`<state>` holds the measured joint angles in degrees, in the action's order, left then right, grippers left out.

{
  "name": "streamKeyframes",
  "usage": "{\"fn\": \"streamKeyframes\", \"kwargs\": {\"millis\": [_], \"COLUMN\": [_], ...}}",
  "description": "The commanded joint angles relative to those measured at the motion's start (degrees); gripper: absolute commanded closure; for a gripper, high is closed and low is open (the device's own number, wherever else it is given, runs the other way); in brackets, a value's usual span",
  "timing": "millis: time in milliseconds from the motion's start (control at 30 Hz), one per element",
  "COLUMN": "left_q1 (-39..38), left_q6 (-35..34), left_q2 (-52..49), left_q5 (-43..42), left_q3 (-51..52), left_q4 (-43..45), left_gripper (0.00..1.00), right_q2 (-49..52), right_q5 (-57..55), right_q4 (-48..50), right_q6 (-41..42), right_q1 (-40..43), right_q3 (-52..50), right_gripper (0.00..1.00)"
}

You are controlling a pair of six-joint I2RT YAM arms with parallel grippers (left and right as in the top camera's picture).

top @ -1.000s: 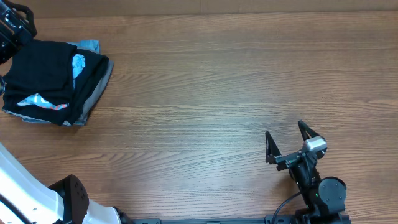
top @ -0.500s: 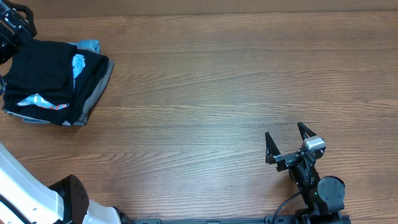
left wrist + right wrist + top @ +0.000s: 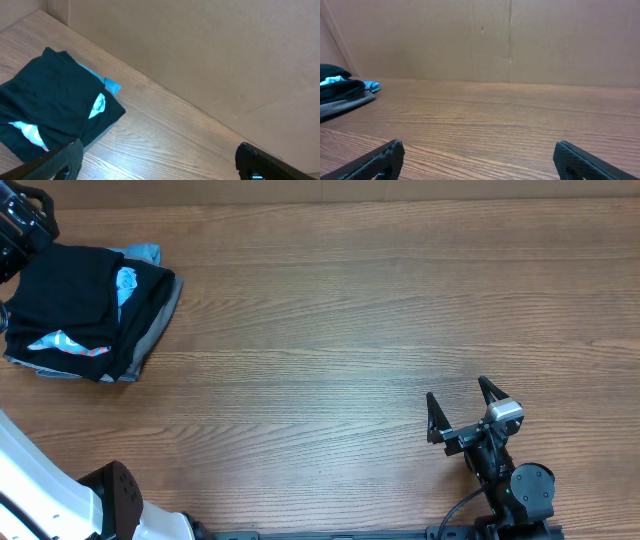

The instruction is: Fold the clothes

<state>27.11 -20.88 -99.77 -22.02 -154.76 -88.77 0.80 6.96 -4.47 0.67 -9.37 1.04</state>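
Observation:
The clothes, a black T-shirt (image 3: 70, 295), lie folded on top of a small pile at the table's far left; the shirt also shows in the left wrist view (image 3: 45, 95) and, small, in the right wrist view (image 3: 337, 87). My left gripper (image 3: 22, 228) hovers at the pile's far-left corner, partly cut off by the frame. Its jaws stand wide open (image 3: 160, 160) over bare wood beside the pile, holding nothing. My right gripper (image 3: 457, 390) rests near the front right, far from the pile, open and empty (image 3: 479, 155).
A light blue T-shirt (image 3: 127, 280) and a grey garment (image 3: 160, 330) lie under the black shirt in the same pile. A cardboard wall (image 3: 510, 40) runs along the table's back edge. The wooden table (image 3: 350, 310) stretches between the pile and the right arm.

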Motion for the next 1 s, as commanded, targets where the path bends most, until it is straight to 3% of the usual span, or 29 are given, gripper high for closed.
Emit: {"fn": "streamKeyframes", "kwargs": {"millis": [0,333,467,700,967], "left_q1": [-0.09,-11.15,-15.32,-15.56,-15.56], "left_q6": [-0.13,-0.13,-0.13,-0.15,-4.31], "left_q2": [1.05,9.25,14.75,27.39,46.27], "left_q5": [0.04,0.0,-0.02,0.02,0.0], "left_q3": [-0.22,-0.15,5.2,29.31,69.26], "left_q4": [0.04,0.04,-0.61,-0.07,21.16], "left_gripper": [0.0,0.0,0.0,0.0,0.0], "right_q2": [-0.63,-0.63,-0.63,-0.63,-0.63], "right_q5": [-0.94,-0.94,-0.94,-0.94,-0.94], "right_q4": [0.26,0.24,0.24,0.24,0.26], "right_q6": [0.02,0.02,0.02,0.02,0.02], "right_q1": [0.13,0.13,0.13,0.13,0.13], "right_q3": [-0.57,-0.57,-0.57,-0.57,-0.57], "right_gripper": [0.0,0.0,0.0,0.0,0.0]}}
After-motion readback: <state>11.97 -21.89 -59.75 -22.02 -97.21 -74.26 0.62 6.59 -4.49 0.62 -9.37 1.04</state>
